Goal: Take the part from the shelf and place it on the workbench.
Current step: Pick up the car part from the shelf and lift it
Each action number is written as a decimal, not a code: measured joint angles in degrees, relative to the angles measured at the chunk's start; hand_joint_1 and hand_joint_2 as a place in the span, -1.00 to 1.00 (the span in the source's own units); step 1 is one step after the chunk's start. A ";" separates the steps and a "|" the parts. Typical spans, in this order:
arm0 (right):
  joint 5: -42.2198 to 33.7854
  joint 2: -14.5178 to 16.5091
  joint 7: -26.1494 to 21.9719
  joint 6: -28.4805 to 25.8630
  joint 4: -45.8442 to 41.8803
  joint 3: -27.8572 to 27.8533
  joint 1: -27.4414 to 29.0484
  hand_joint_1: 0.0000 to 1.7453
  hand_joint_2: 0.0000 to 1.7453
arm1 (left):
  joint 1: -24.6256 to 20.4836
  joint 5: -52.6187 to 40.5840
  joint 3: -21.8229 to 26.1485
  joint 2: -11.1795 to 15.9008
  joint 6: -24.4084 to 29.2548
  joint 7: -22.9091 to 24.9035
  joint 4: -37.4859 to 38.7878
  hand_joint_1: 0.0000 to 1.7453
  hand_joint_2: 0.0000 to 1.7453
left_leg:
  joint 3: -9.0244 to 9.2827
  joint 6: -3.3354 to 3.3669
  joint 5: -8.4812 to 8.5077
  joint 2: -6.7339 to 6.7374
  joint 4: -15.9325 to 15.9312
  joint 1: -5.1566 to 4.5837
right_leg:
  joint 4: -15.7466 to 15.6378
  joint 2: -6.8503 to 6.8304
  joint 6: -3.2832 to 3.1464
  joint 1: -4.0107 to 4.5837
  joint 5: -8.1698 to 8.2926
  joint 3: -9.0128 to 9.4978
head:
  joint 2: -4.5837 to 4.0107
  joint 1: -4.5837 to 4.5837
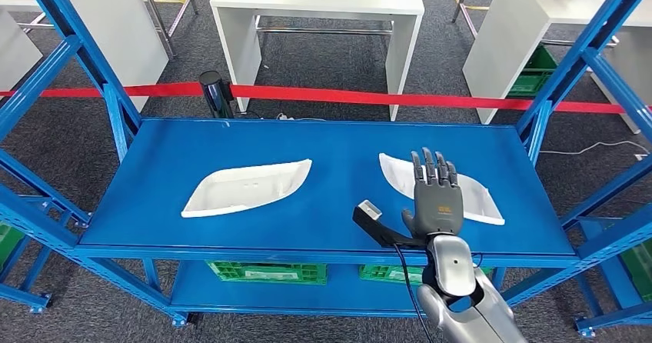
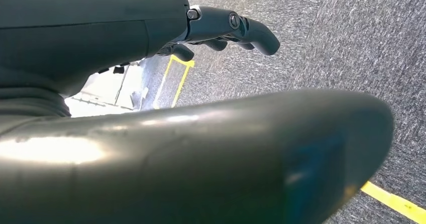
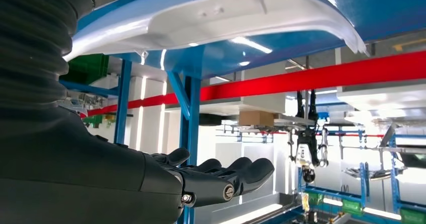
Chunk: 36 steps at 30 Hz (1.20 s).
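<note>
honestly, nearest thing is the right hand [image 1: 437, 204], hovering over the near edge of the blue metal shelf [image 1: 231, 228], fingers [image 1: 435, 171] stretched out flat and apart, holding nothing. just beyond and under the fingertips lies the white moulded plastic shell part [image 1: 477, 193], hollow side up. looks light, thin and rigid, likely slick and a bit flexy at the rim, so i'd pinch the raised edge rather than the tapered tip. a second white shell [image 1: 246, 187] sits well apart to the left. left hand [image 2: 228, 30] hangs over grey carpet with its fingers stretched out open, empty.
</note>
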 joint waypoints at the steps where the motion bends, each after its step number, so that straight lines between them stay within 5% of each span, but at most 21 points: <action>1: -0.15 -0.22 0.07 0.17 0.01 -0.23 0.29 -1.00 1.00 | 0.00 0.01 0.08 -0.01 0.00 0.00 0.00 -1.00 -1.00 | 0.00 -0.01 0.00 -0.01 -0.02 0.00 | 0.00 0.00 -0.01 0.00 -0.01 0.00 | 0.00 0.00; 19: -1.23 -3.51 3.46 3.01 0.08 -6.16 7.69 -1.00 1.00 | 0.03 0.26 1.26 -0.34 0.00 0.01 0.00 -1.00 -1.00 | 0.06 -0.02 0.00 0.00 -0.17 -0.01 | 0.00 -0.04 -0.07 -0.01 -0.06 -0.01 | 0.00 0.00; 36: -0.27 -3.56 3.78 2.13 1.75 -10.45 7.88 -1.00 1.00 | 0.03 -0.27 1.26 -0.41 0.00 0.01 0.00 -1.00 -1.00 | 0.18 -0.03 0.00 0.01 -0.20 -0.01 | 0.00 -0.04 -0.08 -0.01 -0.06 0.10 | 0.00 0.00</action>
